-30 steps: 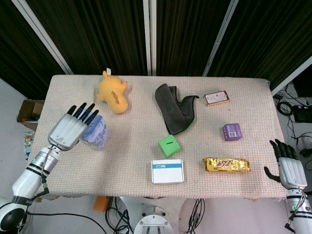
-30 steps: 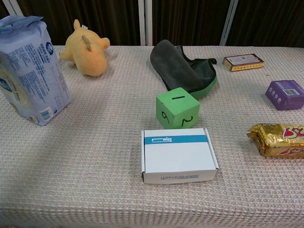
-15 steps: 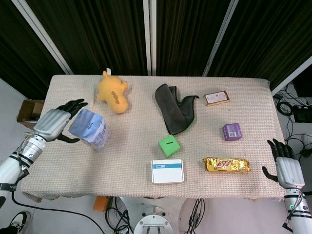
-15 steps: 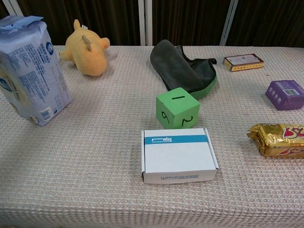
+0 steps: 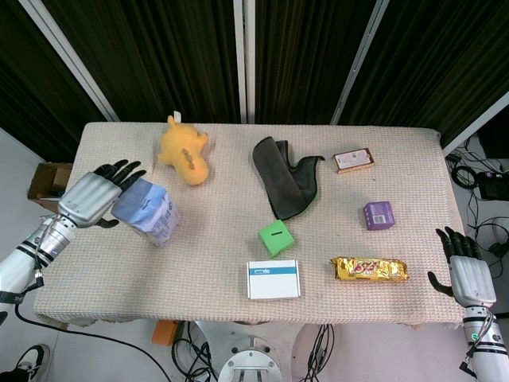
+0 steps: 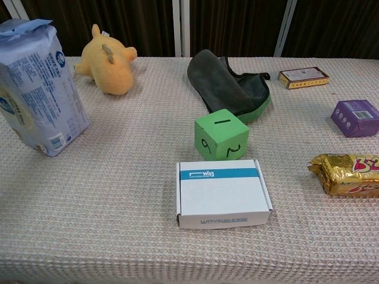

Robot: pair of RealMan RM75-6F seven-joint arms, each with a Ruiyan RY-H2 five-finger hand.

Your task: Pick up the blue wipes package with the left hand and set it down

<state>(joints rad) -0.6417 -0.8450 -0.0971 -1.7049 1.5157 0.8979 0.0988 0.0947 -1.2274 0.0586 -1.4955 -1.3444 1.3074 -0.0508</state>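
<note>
The blue wipes package (image 5: 149, 213) stands upright on the table's left side; in the chest view the wipes package (image 6: 41, 89) shows at the far left with no hand on its visible faces. My left hand (image 5: 87, 197) is right against the package's left end, fingers spread, with the thumb on the near side and the other fingers reaching along the far top edge. Whether it touches the package is unclear. My right hand (image 5: 471, 274) hangs off the table's front right corner, fingers apart and holding nothing.
A yellow plush toy (image 5: 184, 151) lies just behind the package. A dark cloth (image 5: 285, 177), green cube (image 5: 276, 237) and white box (image 5: 273, 279) occupy the middle. A gold snack bar (image 5: 370, 269), purple box (image 5: 378, 215) and small brown box (image 5: 354, 160) are on the right.
My left hand came off the top of the package, swung out to its left side, then edged back in against it. The package stayed upright in place.
</note>
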